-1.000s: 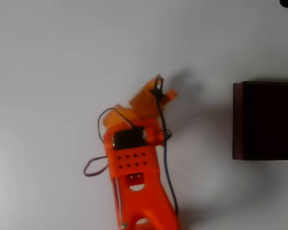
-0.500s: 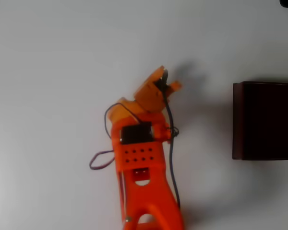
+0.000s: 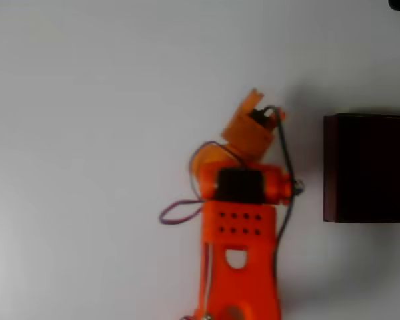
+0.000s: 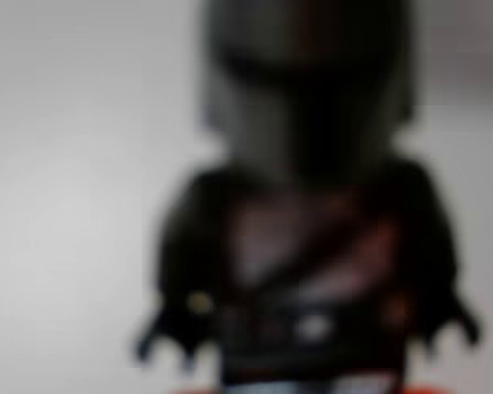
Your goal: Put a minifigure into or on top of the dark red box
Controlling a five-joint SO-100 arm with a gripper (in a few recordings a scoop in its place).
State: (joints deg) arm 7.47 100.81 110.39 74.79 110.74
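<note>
table: plain white matte tabletop (image 3: pixel 87 100), bare surface to the left of the jaws in the overhead view.
arm: orange plastic SO-100 arm (image 3: pixel 240 267) comes in from the bottom edge of the overhead view, black servo block at the wrist, thin dark cables looping off both sides.
gripper: orange two-finger gripper (image 3: pixel 260 110) at the arm's top end, tilted toward upper right, shadow on the table just beyond it.
jaws: closed around the figure as far as the wrist view suggests; finger contact itself sits below the picture's edge and is blurred, only a thin orange strip shows at the bottom.
minifigure: tiny toy minifigure, dark grey-black body, grey rounded helmet-like head (image 4: pixel 308 213), right in front of the jaws in the wrist view, upright, heavily out of focus. Arms hang at both sides, reddish-brown and pale patches on the torso. In the overhead view a small dark bit at the jaw tips, too small to make out.
background behind figure: pale white-grey, no detail.
box: large rectangular dark red box with thin maroon walls and near-black inside (image 3: pixel 329 167), right of the jaws in the overhead view, cut off by the right edge, apart from the gripper with a strip of white table between.
figure vs box: figure at the jaws, not in or on the box.
</note>
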